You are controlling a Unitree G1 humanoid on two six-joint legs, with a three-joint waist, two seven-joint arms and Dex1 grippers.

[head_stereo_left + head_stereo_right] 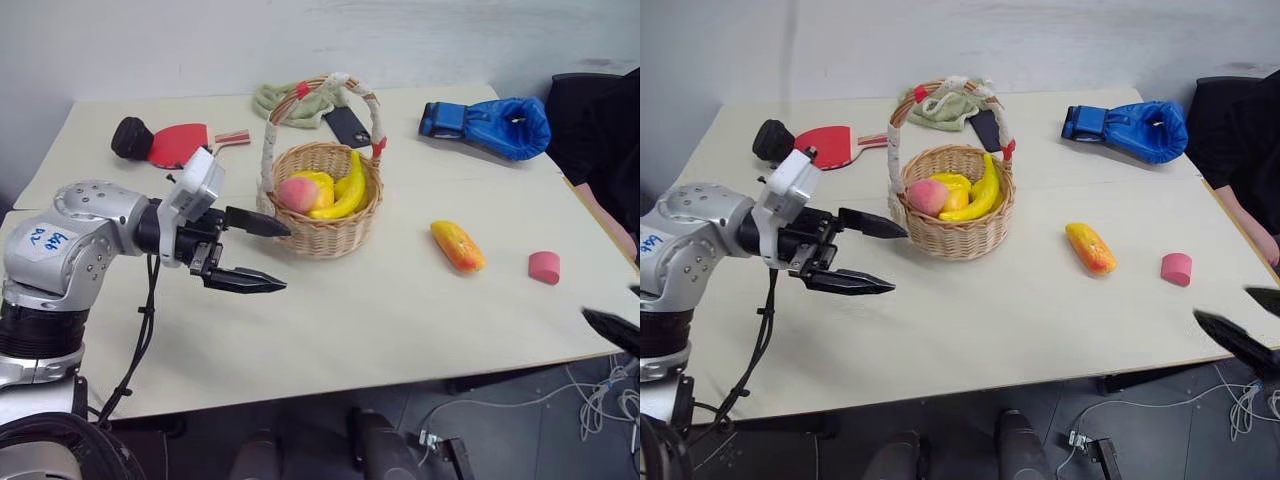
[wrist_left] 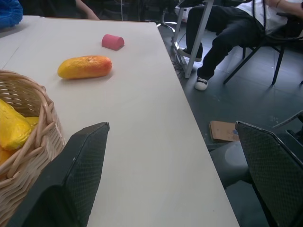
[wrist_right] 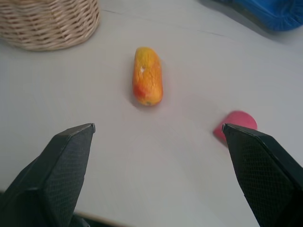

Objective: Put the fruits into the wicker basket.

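Woven tan wicker basket [image 1: 325,215] holds curved yellow banana [image 1: 347,190] and round pink peach [image 1: 295,194]; right wrist view shows elongated orange mango [image 3: 147,75] ahead between spread right gripper [image 3: 161,135] fingers; left gripper [image 1: 268,255] spread, empty, beside basket.

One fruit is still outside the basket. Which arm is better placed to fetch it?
Right. The mango-like fruit lies on the robot's right, ahead of the open right pincer. The open left pincer sits beside the wicker basket.

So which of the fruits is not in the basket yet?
The orange-yellow mango-like fruit, lying alone on the table. The banana and peach already sit inside the wicker basket.
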